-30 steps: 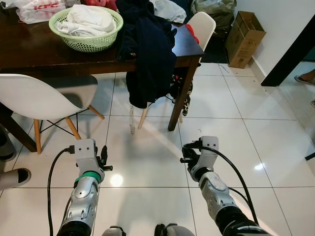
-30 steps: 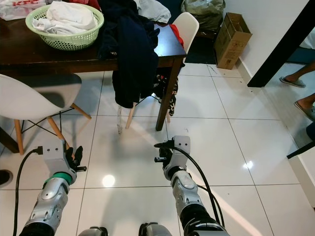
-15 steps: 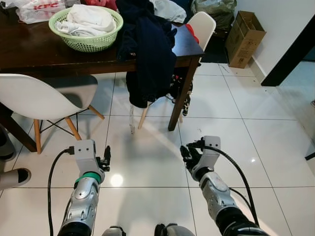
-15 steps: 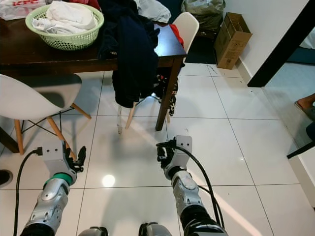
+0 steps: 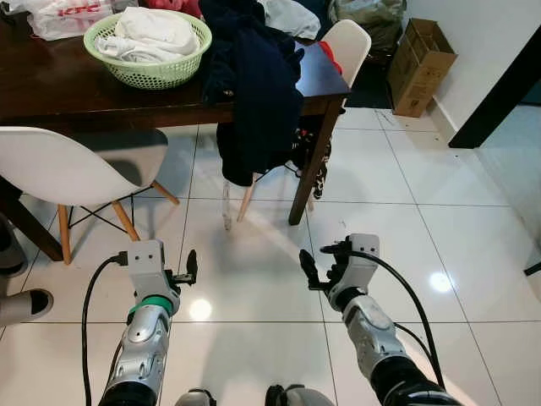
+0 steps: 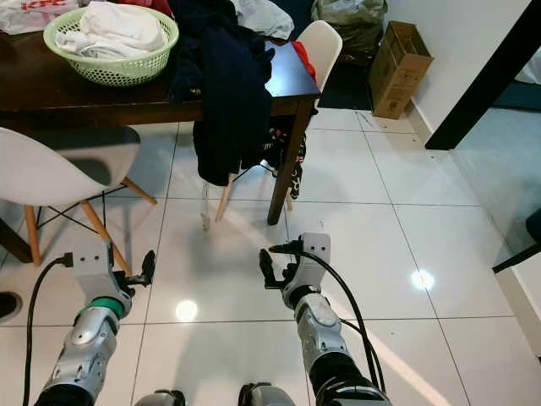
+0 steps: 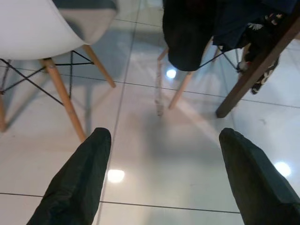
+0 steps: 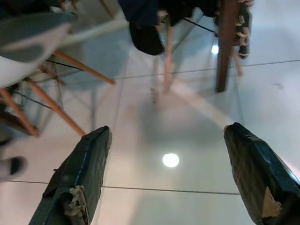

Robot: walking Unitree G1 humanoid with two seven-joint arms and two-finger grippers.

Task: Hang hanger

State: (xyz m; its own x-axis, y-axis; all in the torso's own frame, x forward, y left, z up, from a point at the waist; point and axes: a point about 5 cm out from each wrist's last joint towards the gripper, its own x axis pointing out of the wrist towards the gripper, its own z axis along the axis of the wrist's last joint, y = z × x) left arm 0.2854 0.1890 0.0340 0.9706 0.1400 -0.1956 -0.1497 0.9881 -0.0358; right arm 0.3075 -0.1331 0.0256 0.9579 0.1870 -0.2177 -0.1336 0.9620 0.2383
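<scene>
White glossy floor tiles take up most of the scene. At far left stands a dark wooden table, cut off at the top and left edges. A white chair is tucked under its near side, and a second white chair sits at its far right corner. A pile of dark clothing drapes over the table's near edge and hangs toward the floor; whether a hanger lies inside it cannot be made out. A green basket of white laundry rests on the table, and a cardboard box stands by the far right wall.

The left gripper and right gripper hover high over the tiles, near the robot, both with fingers spread wide and holding nothing. Half a second ago the right gripper's fingers were bunched close together; they have since parted. A shoe shows at the near left edge.
</scene>
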